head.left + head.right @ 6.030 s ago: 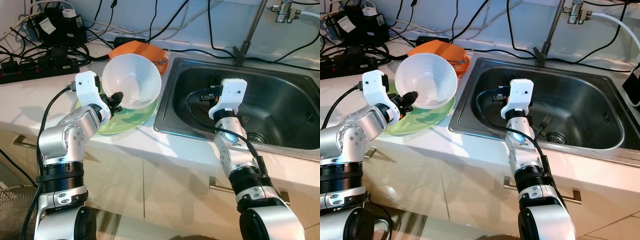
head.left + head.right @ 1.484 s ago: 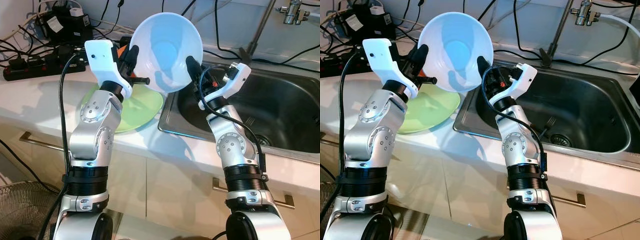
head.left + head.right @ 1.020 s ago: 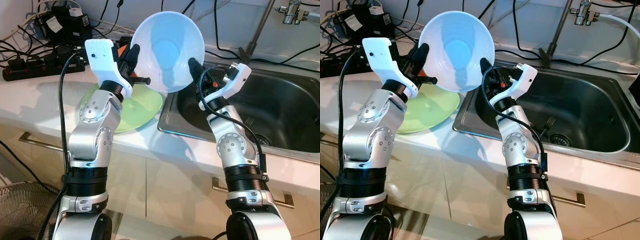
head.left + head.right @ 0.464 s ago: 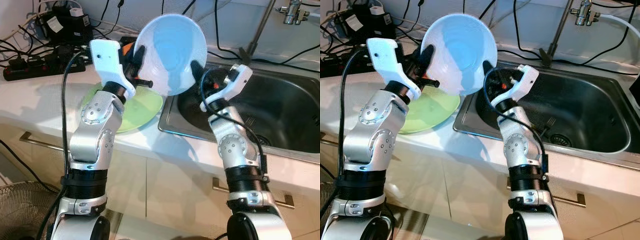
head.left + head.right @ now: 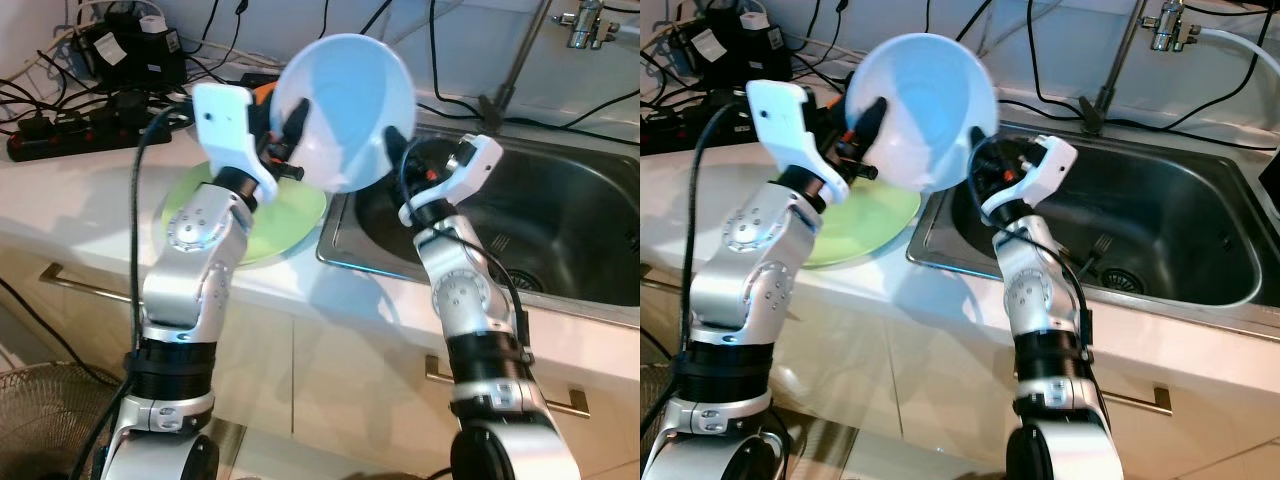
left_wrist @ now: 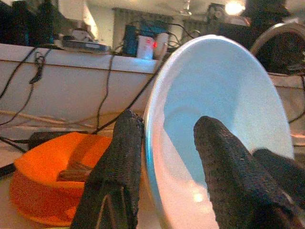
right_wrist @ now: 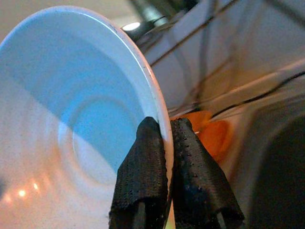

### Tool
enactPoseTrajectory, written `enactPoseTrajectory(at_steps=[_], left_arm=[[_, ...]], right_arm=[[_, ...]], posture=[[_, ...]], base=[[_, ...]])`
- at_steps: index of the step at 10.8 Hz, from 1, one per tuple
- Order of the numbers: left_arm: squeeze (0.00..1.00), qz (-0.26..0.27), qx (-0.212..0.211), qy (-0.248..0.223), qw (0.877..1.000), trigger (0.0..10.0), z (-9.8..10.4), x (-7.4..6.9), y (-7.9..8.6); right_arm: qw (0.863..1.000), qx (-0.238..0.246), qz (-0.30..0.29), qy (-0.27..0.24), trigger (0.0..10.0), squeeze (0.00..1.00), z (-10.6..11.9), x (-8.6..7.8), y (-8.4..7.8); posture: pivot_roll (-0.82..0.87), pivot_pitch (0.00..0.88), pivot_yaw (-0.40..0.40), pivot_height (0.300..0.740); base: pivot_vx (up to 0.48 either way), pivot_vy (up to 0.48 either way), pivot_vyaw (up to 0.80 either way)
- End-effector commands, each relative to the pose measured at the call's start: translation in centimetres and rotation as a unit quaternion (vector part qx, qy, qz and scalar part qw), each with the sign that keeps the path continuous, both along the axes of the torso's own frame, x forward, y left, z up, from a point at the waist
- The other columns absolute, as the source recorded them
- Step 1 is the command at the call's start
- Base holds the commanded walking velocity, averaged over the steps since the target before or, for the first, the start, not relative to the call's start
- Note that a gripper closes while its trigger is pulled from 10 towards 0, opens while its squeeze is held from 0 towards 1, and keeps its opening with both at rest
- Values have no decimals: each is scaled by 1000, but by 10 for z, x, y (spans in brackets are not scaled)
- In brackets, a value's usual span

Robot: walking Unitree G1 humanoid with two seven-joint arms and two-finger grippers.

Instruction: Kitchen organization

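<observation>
A white bowl (image 5: pixel 345 110) hangs tilted in the air between my two grippers, above the counter's edge. My right gripper (image 7: pixel 167 157) pinches its rim tight, one finger on each side. My left gripper (image 6: pixel 164 157) straddles the opposite rim, its fingers parted. Below them lies a green plate (image 5: pixel 285 215); beyond, an orange dish (image 6: pixel 52 179).

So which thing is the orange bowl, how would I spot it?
Find the steel sink, then go left along the white counter past the flat green plate. Behind it, near the wall cables, sits the orange bowl. It is the only orange dish; the white bowl is held in the air.
</observation>
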State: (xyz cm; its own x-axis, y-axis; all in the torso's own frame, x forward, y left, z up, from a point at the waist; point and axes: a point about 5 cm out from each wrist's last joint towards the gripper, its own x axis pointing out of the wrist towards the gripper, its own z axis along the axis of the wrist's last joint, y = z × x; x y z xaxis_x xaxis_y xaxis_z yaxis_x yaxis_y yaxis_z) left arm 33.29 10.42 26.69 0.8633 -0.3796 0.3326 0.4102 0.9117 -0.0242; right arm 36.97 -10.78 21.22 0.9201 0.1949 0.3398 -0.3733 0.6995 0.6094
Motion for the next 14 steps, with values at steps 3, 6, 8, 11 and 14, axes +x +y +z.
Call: enactPoseTrajectory(at_steps=[3, 6, 8, 11, 14], left_arm=[[0, -12, 30, 12, 999, 10000, -5, -3, -7], [0, -55, 66, 52, 995, 10000, -18, -7, -17], [0, -90, 87, 104, 987, 10000, -39, -12, -25], [0, -116, 109, 140, 977, 10000, -51, -19, -32], [0, -128, 127, 173, 968, 10000, -61, -25, -31]], right_arm=[[988, 25, -154, 0, 0, 0, 18, 11, -51], [950, -148, -274, -4, 10000, 0, 23, 15, -82], [913, -272, -303, -5, 10000, 0, 18, 18, -86], [807, -504, -308, -17, 10000, 0, 1, 27, -77], [761, -591, -267, 28, 10000, 0, -30, 29, -74]], posture=[[244, 35, -29, 740], [245, 34, -33, 740], [245, 34, -34, 740], [252, 35, -41, 740], [266, 39, -50, 740]], base=[[0, 0, 0], [0, 0, 0], [0, 0, 0], [0, 0, 0], [0, 0, 0]])
